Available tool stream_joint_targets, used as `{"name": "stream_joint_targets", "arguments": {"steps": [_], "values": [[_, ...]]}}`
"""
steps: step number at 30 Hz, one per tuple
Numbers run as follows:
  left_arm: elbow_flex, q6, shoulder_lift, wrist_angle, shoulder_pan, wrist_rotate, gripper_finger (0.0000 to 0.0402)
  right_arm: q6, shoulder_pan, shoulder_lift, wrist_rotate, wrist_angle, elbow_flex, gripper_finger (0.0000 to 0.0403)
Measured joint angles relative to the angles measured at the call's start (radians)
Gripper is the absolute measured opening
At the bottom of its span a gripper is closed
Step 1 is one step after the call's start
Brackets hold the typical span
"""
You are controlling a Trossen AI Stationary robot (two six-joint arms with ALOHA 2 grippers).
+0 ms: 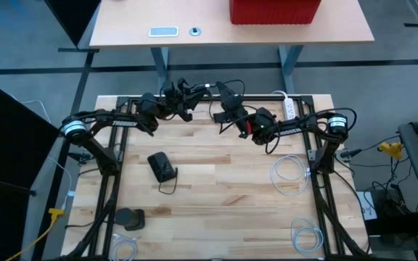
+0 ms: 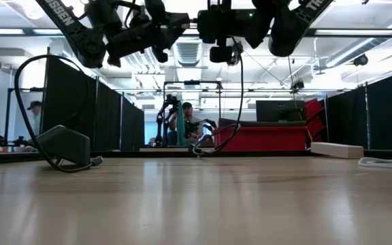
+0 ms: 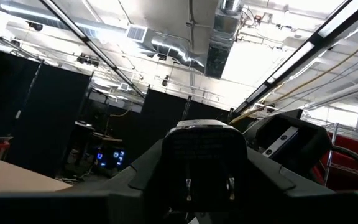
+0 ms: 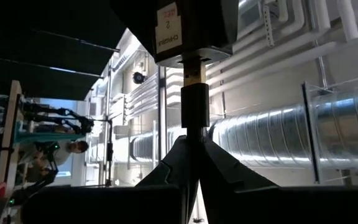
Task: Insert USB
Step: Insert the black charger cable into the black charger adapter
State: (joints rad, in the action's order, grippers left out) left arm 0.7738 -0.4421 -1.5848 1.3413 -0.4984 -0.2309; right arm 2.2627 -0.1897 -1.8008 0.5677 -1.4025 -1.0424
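Aloft, USB plug (image 4: 194, 102) in right gripper (image 4: 193, 146), charger-bound.

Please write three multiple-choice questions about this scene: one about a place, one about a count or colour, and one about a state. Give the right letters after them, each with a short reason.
1. Where are the two grippers?
A. resting on the wooden table
B. raised above the far edge of the table, close together
C. at the near corners

2. What colour is the bin on the desk beyond the table?
A. red
B. blue
C. white

3. How is the right gripper?
A. wide open and empty
B. out of view
C. shut on a plug

Answers:
1 B: in the high view the left gripper and the right gripper meet near the far edge of the table, and the low view shows them up in the air.
2 A: the bin is red.
3 C: in the right wrist view the fingers pinch the plug, which enters a dark block.
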Motion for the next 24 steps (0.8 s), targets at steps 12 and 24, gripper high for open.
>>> {"name": "stream_joint_targets", "arguments": {"steps": [12,24], "values": [[0.0,0.041,0.003,-0.024,-0.002,-0.061,0.0142,0.007,0.022,0.0,0.007,-0.001,0.001,0.0005],[-0.001,0.053,0.003,-0.039,-0.002,-0.07,0.0142,-0.073,0.04,0.005,0.025,0.1,0.0,0.0005]]}}
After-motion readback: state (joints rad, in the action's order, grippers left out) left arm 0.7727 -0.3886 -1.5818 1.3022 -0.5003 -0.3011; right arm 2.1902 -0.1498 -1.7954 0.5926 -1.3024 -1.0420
